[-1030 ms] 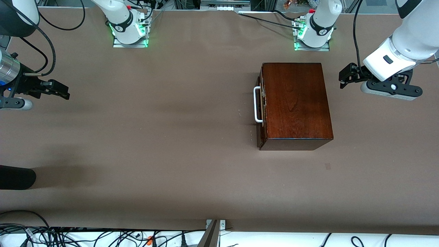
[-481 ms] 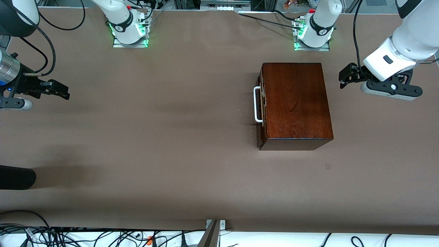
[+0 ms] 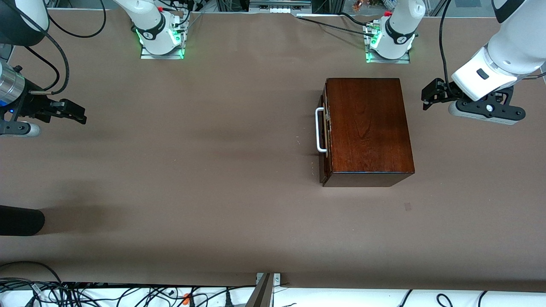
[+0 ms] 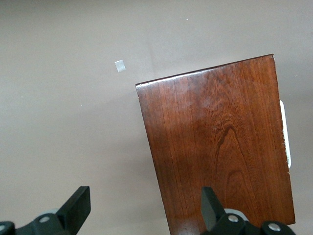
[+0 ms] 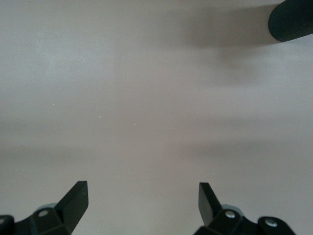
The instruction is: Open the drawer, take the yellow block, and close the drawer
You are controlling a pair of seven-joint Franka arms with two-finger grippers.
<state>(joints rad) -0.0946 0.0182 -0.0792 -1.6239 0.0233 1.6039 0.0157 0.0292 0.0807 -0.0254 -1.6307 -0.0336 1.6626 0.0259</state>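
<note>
I see the brown table filling almost the whole front view, a matte, faintly mottled sheet with soft shadow bands across it. Along its edge nearest the front camera runs a tangle of cables.

The biggest thing on it is the wooden box, a glossy mahogany rectangle with visible grain, standing toward the left arm's end of the table. The drawer is pushed in, its dark front flush with the box. Its white U-shaped handle points toward the right arm's end. I cannot see the yellow block anywhere.

My left gripper hangs just beside the box at the table's end, black fingers spread wide, holding nothing. My right gripper waits well apart over bare table at its own end, fingers fully apart and empty. A tiny pale square mark lies near the box.
</note>
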